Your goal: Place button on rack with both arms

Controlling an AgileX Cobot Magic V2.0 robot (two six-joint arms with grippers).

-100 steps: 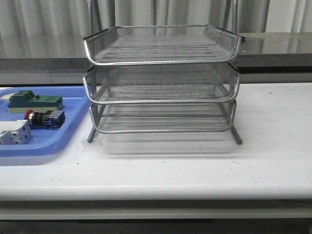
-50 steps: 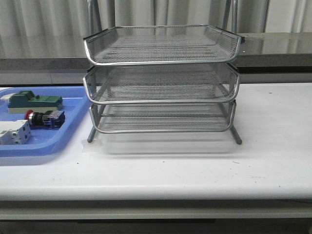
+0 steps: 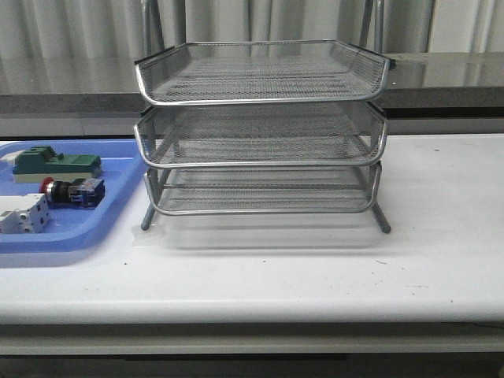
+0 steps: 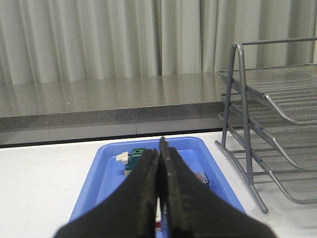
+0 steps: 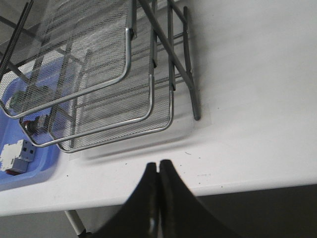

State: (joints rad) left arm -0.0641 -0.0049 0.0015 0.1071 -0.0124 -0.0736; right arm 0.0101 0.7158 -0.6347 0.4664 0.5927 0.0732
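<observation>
The button point(image 3: 69, 191) lay on its side in the blue plastic tray point(image 3: 87, 232), at nine o'clock from the rack point(image 3: 264, 134), between a green-topped block point(image 3: 57, 164) and a white-grey terminal block point(image 3: 24, 214). Left gripper point(image 4: 159, 153) and right gripper point(image 5: 158, 167) both had jaws pressed together, empty

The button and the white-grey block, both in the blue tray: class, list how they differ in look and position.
The button has a red head, black body and blue rear; the white-grey block is pale and boxy. The button looks smaller and lies on its side, head pointing left; the block sits nearer the tray's front edge. Both rest in the blue tray, ungripped, left of the rack.
</observation>
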